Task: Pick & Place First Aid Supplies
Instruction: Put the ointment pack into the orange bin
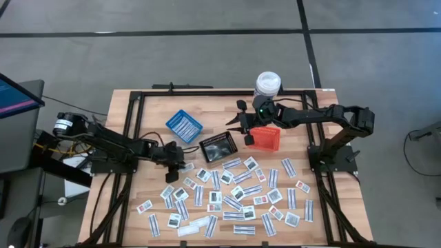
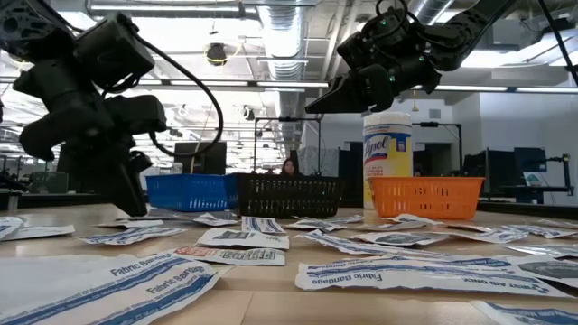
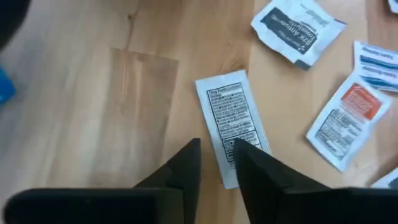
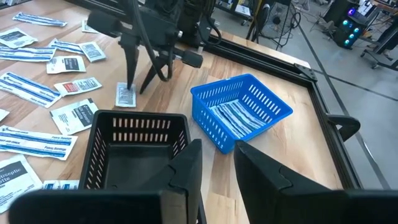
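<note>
Several small white first aid packets [image 1: 234, 193] lie scattered flat over the near half of the wooden table. One white packet with dark print [image 3: 230, 118] lies flat by itself, to the left of the black basket [image 1: 218, 147]. My left gripper [image 3: 216, 144] stands open over its near end, fingers slanting down; the right wrist view shows them spread above the packet [image 4: 126, 96]. My right gripper [image 4: 217, 146] hangs open above the black basket [image 4: 137, 149], with nothing between its fingers. The blue basket [image 4: 242, 109] holds several narrow strips. My left gripper comes at the lone packet from above at a slant. One finger [image 3: 261, 168] overlaps the packet's near end [image 3: 229, 174] in its wrist view. Whether it touches the packet I cannot tell. The packet lies flat on the table.
An orange basket [image 1: 265, 138] and a tall white bottle with a yellow label [image 1: 267, 86] stand at the back right. A black frame [image 1: 131, 131] runs round the table's edges. Bare wood [image 3: 112, 93] lies between the lone packet and the blue basket [image 1: 184, 125].
</note>
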Available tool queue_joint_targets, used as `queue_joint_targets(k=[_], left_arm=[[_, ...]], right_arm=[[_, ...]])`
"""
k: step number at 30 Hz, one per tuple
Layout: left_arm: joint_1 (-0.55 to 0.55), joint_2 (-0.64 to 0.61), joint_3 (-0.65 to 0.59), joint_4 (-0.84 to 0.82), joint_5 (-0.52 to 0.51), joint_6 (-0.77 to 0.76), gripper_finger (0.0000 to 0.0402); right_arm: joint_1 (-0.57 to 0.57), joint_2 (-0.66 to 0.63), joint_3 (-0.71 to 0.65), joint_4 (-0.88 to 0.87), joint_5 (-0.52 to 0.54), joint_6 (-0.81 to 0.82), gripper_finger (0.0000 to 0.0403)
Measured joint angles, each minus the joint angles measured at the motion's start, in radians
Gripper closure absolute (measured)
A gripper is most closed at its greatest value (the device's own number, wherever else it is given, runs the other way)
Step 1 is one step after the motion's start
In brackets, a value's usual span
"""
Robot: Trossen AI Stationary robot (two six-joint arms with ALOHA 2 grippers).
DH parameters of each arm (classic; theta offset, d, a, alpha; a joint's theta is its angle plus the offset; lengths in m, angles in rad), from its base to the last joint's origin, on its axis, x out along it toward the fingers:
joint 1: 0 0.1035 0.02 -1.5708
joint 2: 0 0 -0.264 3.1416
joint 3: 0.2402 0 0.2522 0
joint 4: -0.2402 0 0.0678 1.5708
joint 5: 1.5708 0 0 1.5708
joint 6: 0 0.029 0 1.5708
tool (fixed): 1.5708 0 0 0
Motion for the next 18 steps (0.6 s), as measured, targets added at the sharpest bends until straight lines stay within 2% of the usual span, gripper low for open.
queue_joint_targets(k=[5, 12, 15, 18], left_arm=[[-0.017, -0.001, 0.0, 0.002, 0.036, -0.024, 0.0276], [-0.017, -0.001, 0.0, 0.0, 0.039, -0.013, 0.027], [-0.018, -0.001, -0.002, 0.01, 0.015, 0.065, 0.027], [-0.018, 0.001, -0.005, 0.068, -0.051, 0.199, 0.027]], right_arm=[[0.0, 0.0, 0.0, 0.0, 0.0, 0.0, 0.0316], [0.0, 0.0, 0.0, -0.001, 0.0, 0.0, 0.0316], [0.0, 0.0, 0.0, -0.001, 0.0, 0.0, 0.0316], [0.0, 0.0, 0.0, -0.001, 0.0, 0.0, 0.0316]])
